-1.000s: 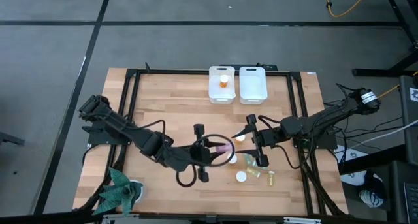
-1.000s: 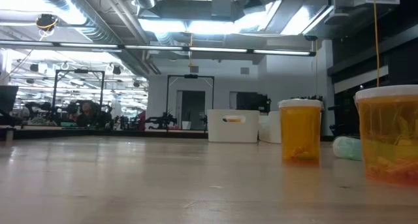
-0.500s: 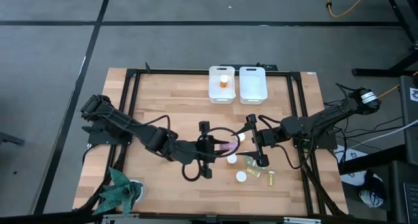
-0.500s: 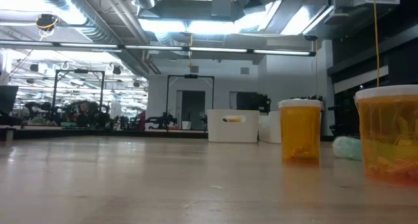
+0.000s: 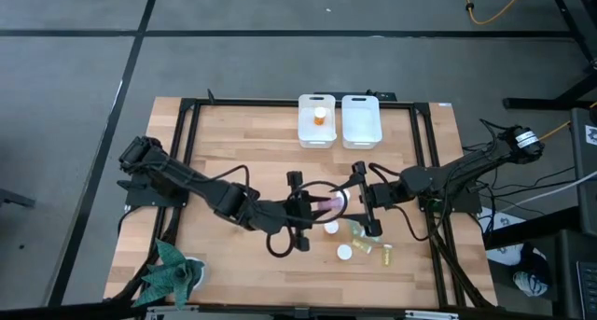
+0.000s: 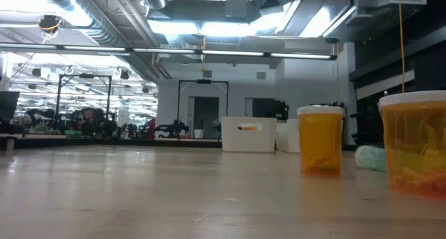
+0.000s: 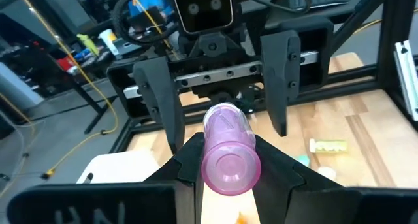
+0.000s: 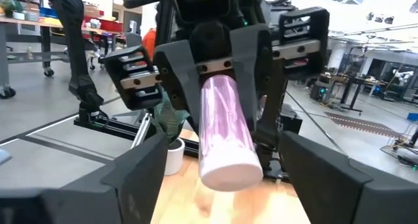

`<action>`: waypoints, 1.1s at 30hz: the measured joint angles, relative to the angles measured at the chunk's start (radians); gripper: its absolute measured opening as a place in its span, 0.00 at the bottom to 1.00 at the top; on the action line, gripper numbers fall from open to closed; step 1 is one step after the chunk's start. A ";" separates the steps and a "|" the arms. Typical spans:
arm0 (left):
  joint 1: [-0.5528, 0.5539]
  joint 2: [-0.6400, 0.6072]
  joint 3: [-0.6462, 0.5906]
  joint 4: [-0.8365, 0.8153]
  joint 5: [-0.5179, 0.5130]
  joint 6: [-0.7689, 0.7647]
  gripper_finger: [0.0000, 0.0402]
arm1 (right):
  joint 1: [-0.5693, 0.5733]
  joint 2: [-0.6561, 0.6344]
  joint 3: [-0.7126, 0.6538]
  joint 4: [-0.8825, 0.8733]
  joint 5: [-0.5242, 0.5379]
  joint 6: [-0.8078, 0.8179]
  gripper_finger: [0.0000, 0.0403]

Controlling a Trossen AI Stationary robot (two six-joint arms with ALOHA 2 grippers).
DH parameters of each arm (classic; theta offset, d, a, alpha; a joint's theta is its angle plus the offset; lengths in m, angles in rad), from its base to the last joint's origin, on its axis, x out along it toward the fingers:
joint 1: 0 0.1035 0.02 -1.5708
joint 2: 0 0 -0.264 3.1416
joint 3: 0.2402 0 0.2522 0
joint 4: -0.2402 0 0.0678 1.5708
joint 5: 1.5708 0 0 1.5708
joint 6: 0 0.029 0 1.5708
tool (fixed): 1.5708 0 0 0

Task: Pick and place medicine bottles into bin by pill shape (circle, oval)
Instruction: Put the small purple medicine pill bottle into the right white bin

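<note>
Above mid-table we see the left gripper (image 5: 312,206) pinching the pink bottle (image 5: 326,204) and holding it between the spread fingers of the right gripper (image 5: 360,200). Close by stand two white-capped bottles (image 5: 331,228), with a small yellow bottle (image 5: 383,257) beside them. Only the low view shows the orange bottles (image 6: 320,139) from the side; the high view alone shows one in the left bin (image 5: 316,120).

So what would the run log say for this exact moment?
left pincer: shut on pink bottle | right pincer: open around pink bottle | stage: mid-air handover
</note>
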 joint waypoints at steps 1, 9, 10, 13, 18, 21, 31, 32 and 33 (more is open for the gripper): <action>-0.003 0.000 0.000 0.000 -0.010 0.000 0.20 | 0.000 0.000 0.000 0.000 0.000 0.000 0.72; -0.022 0.000 0.000 -0.001 -0.034 0.002 0.20 | 0.000 0.000 0.000 0.002 -0.002 -0.002 0.61; -0.022 0.000 0.000 -0.003 -0.034 0.002 0.20 | 0.000 0.000 0.000 0.002 -0.002 -0.003 0.60; -0.020 0.000 0.000 -0.005 -0.035 0.002 0.20 | 0.000 0.000 0.000 0.003 -0.003 -0.002 0.56; -0.019 0.000 0.000 -0.005 -0.035 0.002 0.20 | 0.000 0.000 0.000 0.002 -0.003 -0.002 0.46; -0.019 0.000 0.000 -0.005 -0.036 0.002 0.20 | 0.000 0.000 0.000 0.002 -0.004 0.001 0.39; -0.021 0.000 0.000 -0.008 -0.035 0.008 0.23 | 0.000 0.000 0.000 0.002 -0.006 0.001 0.29; -0.021 0.000 0.000 -0.008 -0.035 0.018 0.23 | 0.000 0.000 0.000 0.002 -0.006 0.001 0.31; -0.021 0.000 0.001 -0.008 -0.034 0.023 0.24 | 0.000 0.000 0.000 0.002 -0.005 0.001 0.32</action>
